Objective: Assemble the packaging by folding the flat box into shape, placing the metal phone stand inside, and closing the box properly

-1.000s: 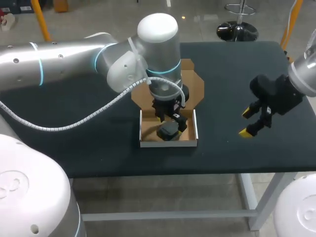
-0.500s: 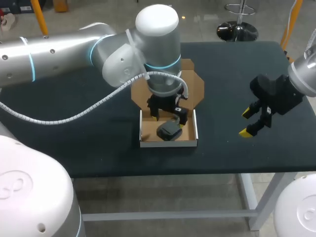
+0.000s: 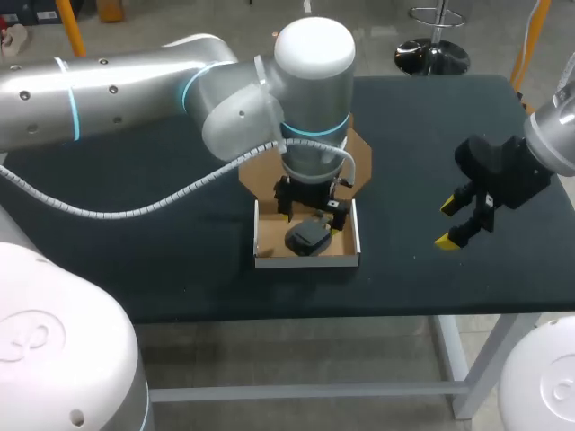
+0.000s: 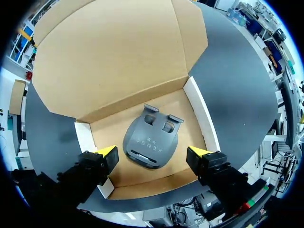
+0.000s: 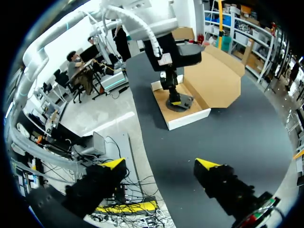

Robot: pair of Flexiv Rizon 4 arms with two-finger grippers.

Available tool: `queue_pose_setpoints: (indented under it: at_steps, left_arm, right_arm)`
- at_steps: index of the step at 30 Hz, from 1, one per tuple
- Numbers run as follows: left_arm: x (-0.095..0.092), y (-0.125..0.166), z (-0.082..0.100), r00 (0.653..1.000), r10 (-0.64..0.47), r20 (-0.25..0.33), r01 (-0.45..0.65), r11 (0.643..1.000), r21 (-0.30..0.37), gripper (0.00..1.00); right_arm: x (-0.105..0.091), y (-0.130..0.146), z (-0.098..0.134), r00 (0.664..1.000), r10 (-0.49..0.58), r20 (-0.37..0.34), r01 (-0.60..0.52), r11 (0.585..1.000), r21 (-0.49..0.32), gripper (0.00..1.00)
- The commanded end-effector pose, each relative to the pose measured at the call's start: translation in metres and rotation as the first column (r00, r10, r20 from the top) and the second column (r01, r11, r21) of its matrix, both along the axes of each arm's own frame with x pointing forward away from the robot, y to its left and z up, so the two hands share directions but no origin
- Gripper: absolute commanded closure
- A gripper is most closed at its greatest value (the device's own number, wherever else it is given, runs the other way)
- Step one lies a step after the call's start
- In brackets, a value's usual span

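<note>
The cardboard box (image 3: 262,256) stands folded as an open tray near the table's front, its brown lid (image 3: 359,157) standing open behind it. The dark grey metal phone stand (image 3: 305,239) lies flat on the tray floor. My left gripper (image 3: 312,220) hangs just above the tray, open, its yellow fingertips (image 4: 108,152) on either side of the stand (image 4: 149,137) without touching it. My right gripper (image 3: 454,223) hovers open and empty over the table's right part, well apart from the box (image 5: 187,118). Its own view shows the right gripper (image 5: 160,164) by the table's front edge.
The black table (image 3: 180,260) bears nothing else. The left arm's grey elbow (image 3: 310,81) and white cable (image 3: 162,211) hang over the table's back left and hide part of the lid. Bare tabletop (image 3: 404,180) lies between the box and the right gripper.
My left gripper has lifted off the phone stand and its wrist has shifted a little right and turned. The stand stays in the tray. The right arm has not moved.
</note>
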State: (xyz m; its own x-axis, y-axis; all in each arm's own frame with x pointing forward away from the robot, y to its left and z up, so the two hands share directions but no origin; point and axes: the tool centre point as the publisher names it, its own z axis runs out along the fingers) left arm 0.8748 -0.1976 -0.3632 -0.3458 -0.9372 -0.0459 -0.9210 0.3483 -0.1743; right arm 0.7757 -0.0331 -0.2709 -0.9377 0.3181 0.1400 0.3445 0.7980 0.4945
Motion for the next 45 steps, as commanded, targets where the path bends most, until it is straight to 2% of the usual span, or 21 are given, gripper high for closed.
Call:
queue_pose_setpoints:
  at_steps: [1, 4, 8, 14, 23, 30, 45]
  left_arm:
    - [0.002, 0.005, 0.0, 0.997, 0.07, -0.021, -0.07, 0.997, -0.008, 0.0]
    - [0.007, 0.012, 0.001, 0.986, 0.149, -0.076, -0.153, 0.987, -0.053, 0.0]
    - [0.008, 0.014, -0.001, 0.971, 0.211, -0.112, -0.22, 0.973, -0.076, 0.0]
    - [0.008, 0.012, -0.008, 0.962, 0.245, -0.12, -0.257, 0.961, -0.103, 0.0]
    - [-0.004, 0.006, -0.023, 0.959, 0.26, -0.111, -0.27, 0.959, -0.089, 0.0]
    - [-0.015, 0.006, -0.032, 0.951, 0.282, -0.125, -0.292, 0.954, -0.068, 0.0]
    - [-0.049, 0.005, -0.035, 0.938, 0.323, -0.128, -0.33, 0.943, -0.033, 0.0]
  right_arm:
    - [0.0, -0.001, 0.001, 1.0, 0.002, 0.0, -0.002, 1.0, 0.003, 0.0]
    - [0.0, -0.001, 0.001, 1.0, 0.002, 0.0, -0.002, 1.0, 0.003, 0.0]
    - [0.0, -0.001, 0.001, 1.0, 0.002, 0.0, -0.002, 1.0, 0.003, 0.0]
    - [0.0, -0.001, 0.001, 1.0, 0.002, 0.0, -0.002, 1.0, 0.003, 0.0]
    - [0.0, -0.001, 0.001, 1.0, 0.002, 0.0, -0.002, 1.0, 0.003, 0.0]
    - [0.0, -0.001, 0.001, 1.0, 0.002, 0.0, -0.002, 1.0, 0.003, 0.0]
    - [0.0, -0.001, 0.001, 1.0, 0.002, 0.0, -0.002, 1.0, 0.003, 0.0]
